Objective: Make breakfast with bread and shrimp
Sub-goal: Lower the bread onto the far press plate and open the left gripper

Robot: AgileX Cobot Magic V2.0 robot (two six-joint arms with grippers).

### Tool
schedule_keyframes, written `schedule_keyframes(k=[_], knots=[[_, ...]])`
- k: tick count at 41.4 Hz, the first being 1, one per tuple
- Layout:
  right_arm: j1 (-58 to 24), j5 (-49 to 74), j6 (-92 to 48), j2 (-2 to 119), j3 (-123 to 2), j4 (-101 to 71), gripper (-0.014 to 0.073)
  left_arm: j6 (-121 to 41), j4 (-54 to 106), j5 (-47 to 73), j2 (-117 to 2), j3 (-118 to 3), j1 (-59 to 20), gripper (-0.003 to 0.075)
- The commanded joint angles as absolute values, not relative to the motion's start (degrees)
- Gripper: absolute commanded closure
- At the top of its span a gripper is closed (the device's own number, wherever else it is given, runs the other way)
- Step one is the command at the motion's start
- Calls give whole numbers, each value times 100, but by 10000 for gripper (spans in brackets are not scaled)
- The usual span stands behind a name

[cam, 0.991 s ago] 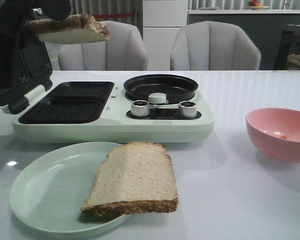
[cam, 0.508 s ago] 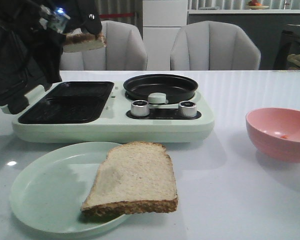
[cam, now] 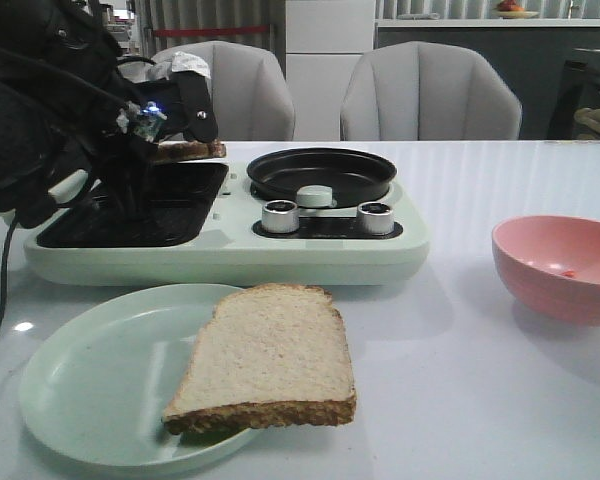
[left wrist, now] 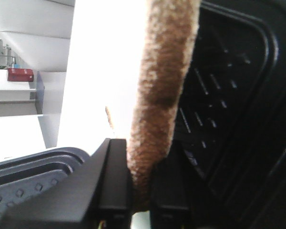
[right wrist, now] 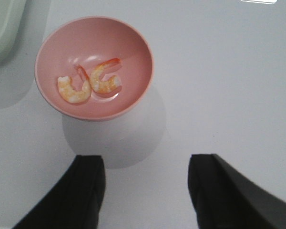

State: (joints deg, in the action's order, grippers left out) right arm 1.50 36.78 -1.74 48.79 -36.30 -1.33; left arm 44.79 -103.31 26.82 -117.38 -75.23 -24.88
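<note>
Over griddle (cam: 130, 215), left fingers (left wrist: 115, 191) pinch bread (left wrist: 164, 81)

I see one bread slice (cam: 265, 355) flat on the green plate (cam: 90, 385), another slice (left wrist: 164, 90) pinched over the sandwich maker (cam: 130, 215), and two curled shrimp (right wrist: 88, 83) in the pink bowl (right wrist: 133, 47).

no readable text, no labels, no brand marks, no numbers on anything in view
</note>
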Motion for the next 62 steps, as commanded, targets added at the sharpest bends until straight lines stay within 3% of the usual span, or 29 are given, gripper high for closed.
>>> schedule_keyframes(k=[1,19,24,31,36,62], knots=[[156,3359,-226,4860,-3794,-99,98,4485,-10699,2807,-11412,-7737,-2391,620],[156,3359,-226,4860,-3794,-99,98,4451,-10699,2714,-11412,-7737,-2296,596],[156,3359,-226,4860,-3794,-99,98,4395,-10699,2714,-11412,-7737,-2296,505],[156,3359,-226,4860,-3794,-99,98,4395,-10699,2723,-11412,-7737,-2296,306],[156,3359,-226,4860,-3794,-99,98,4384,-10699,2799,-11412,-7737,-2331,232],[156,3359,-226,4860,-3794,-99,98,4315,-10689,3494,-10598,-6915,-2620,228]])
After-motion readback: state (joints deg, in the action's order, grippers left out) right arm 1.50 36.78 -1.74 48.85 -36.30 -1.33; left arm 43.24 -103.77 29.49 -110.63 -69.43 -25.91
